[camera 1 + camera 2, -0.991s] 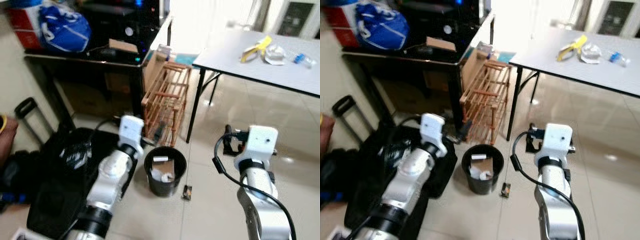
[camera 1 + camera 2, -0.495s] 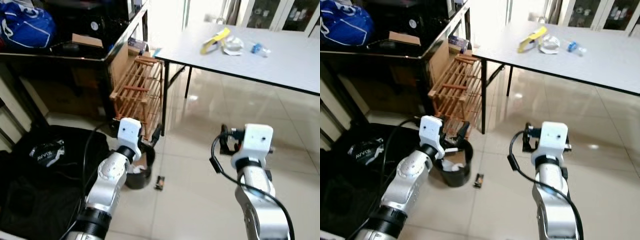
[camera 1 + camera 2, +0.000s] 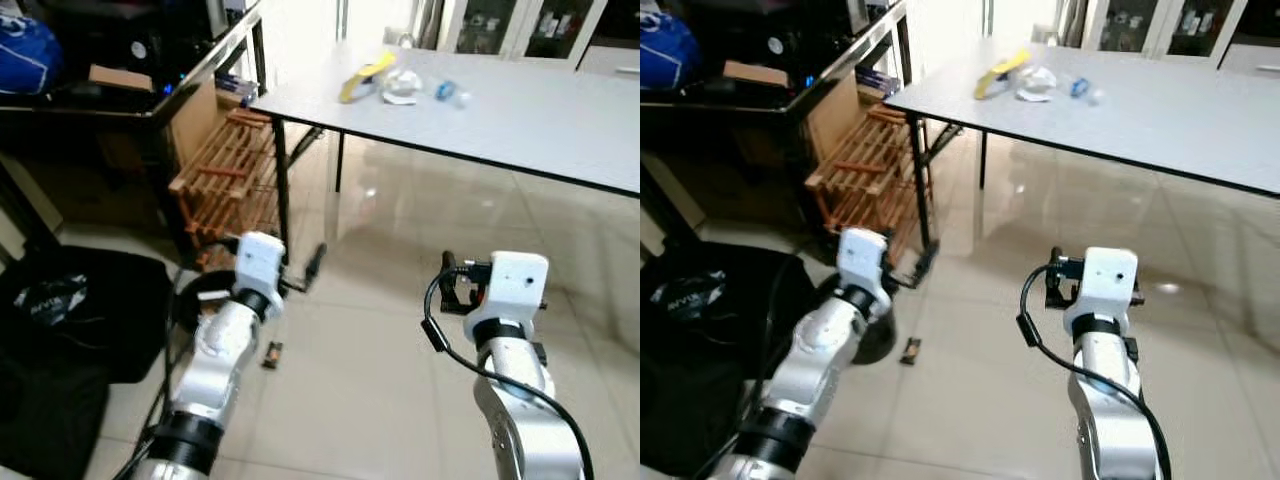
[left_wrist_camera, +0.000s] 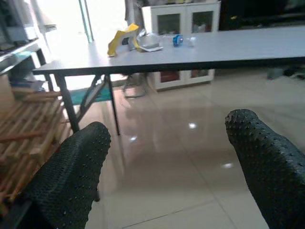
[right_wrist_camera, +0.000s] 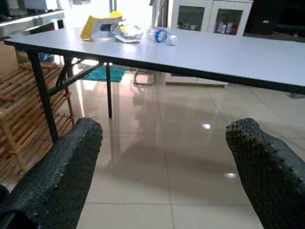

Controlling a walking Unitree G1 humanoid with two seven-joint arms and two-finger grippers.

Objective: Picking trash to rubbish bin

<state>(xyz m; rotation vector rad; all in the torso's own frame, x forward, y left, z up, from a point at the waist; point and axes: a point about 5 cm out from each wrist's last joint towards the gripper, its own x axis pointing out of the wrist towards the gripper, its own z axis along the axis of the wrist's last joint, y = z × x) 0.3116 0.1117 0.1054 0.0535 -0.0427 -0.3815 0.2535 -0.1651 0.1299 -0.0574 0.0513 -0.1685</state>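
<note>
— So, where is the rubbish it wants?

— Up on the grey table [image 3: 1160, 110], near its far corner: a yellow wrapper [image 3: 998, 73], a crumpled white bit [image 3: 1038, 82] just beside it, and a small clear bottle with a blue label [image 5: 161, 36] next along. There is also a small dark scrap [image 3: 910, 350] lying on the floor tiles, close to the black rubbish bin [image 3: 195, 300], which sits low behind the left arm.

— And the hands?

— Both are empty. The left gripper [image 4: 167, 167] has its fingers spread wide with nothing between them, and the right gripper [image 5: 167, 167] is the same, both pointing toward the table from well short of it.

— What should it do, to my eye?

— I'd say walk closer first; the table pile is well out of reach. It should square up to the corner, take one piece at a time, and pinch the wrapper by a raised fold, not flat against the top. The floor scrap is nearer the bin and might be the easier first pick.

— Anything you can't make out?

— The bin is mostly hidden by the left forearm, so I can't tell what is inside. What the floor scrap is stays unclear, and the white piece is too blurred to name. The wooden rack [image 3: 225, 180] and the black bag [image 3: 70, 310] stand off to the left.
</note>
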